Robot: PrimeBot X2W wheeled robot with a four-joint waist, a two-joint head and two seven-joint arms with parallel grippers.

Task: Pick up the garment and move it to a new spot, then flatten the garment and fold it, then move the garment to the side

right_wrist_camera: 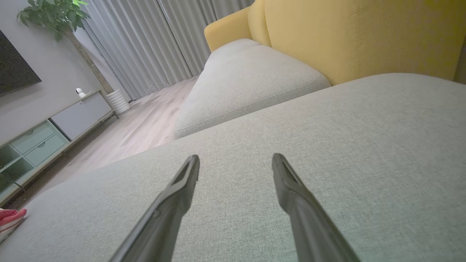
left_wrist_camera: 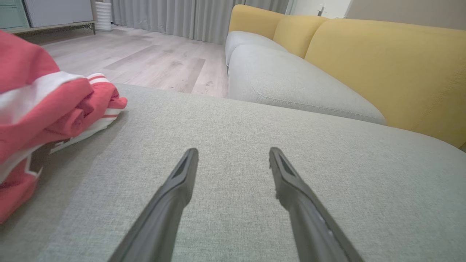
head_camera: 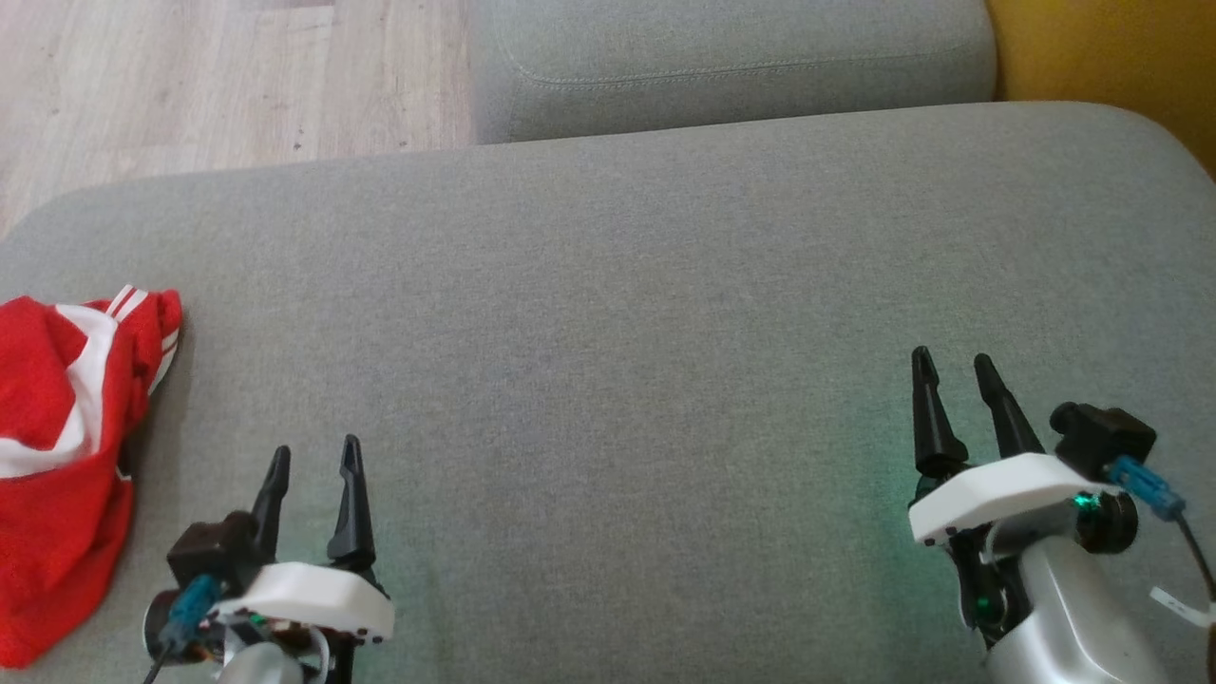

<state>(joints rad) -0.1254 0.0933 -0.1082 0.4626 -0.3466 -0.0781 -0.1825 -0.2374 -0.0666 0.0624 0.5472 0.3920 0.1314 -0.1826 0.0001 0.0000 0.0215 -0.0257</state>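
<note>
A red garment (head_camera: 66,456) with white stripes lies crumpled at the left edge of the grey sofa cushion (head_camera: 627,313). The left wrist view shows the garment (left_wrist_camera: 43,112) bunched at its left side, and a corner of the garment (right_wrist_camera: 10,219) peeks in at the lower left of the right wrist view. My left gripper (head_camera: 315,458) hovers just right of the garment, open, with nothing between its fingers. Far off at the cushion's right, my right gripper (head_camera: 953,363) is also open and empty. Each wrist view shows its own gripper (left_wrist_camera: 233,154) (right_wrist_camera: 235,162) spread over bare fabric.
A second grey seat cushion (head_camera: 731,57) lies beyond the near one. Yellow sofa backrests (left_wrist_camera: 393,69) rise along the right. Wooden floor (head_camera: 190,85) spreads past the cushion's far left edge, with a low cabinet (right_wrist_camera: 47,134), curtains and a potted plant further off.
</note>
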